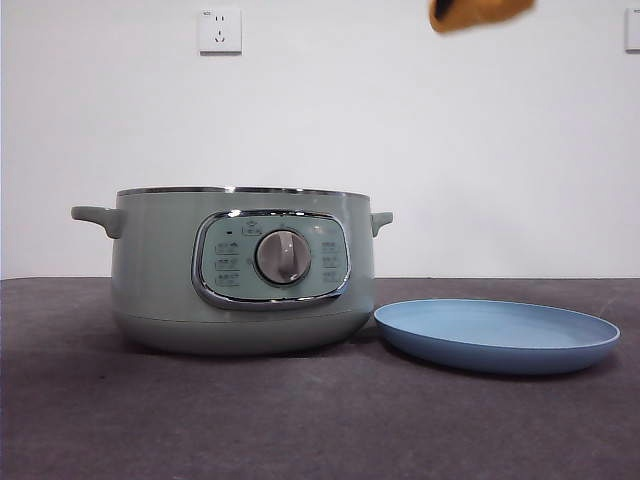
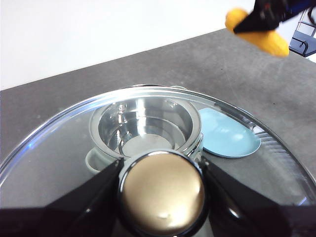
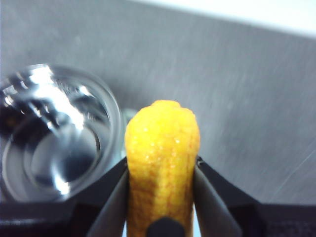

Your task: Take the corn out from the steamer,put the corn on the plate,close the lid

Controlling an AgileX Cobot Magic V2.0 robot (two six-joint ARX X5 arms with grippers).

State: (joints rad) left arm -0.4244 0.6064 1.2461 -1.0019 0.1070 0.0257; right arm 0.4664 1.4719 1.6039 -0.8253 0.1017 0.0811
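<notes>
The sage-green steamer (image 1: 240, 270) stands uncovered on the table, with the light-blue plate (image 1: 497, 335) just to its right. My left gripper (image 2: 161, 168) is shut on the knob (image 2: 162, 197) of the glass lid (image 2: 59, 148) and holds it high over the steamer (image 2: 195, 116), whose steel inside shows through the glass. The yellow corn (image 3: 162, 148) is clamped in my right gripper (image 3: 162, 165), well above the table. In the front view the corn (image 1: 478, 12) shows at the top edge, above the plate's near side. The left wrist view shows the corn (image 2: 256, 32) too.
Dark grey tabletop runs in front of and around the pot and plate. A white wall with a socket (image 1: 220, 30) stands behind. The steamer's side handles (image 1: 97, 218) stick out left and right.
</notes>
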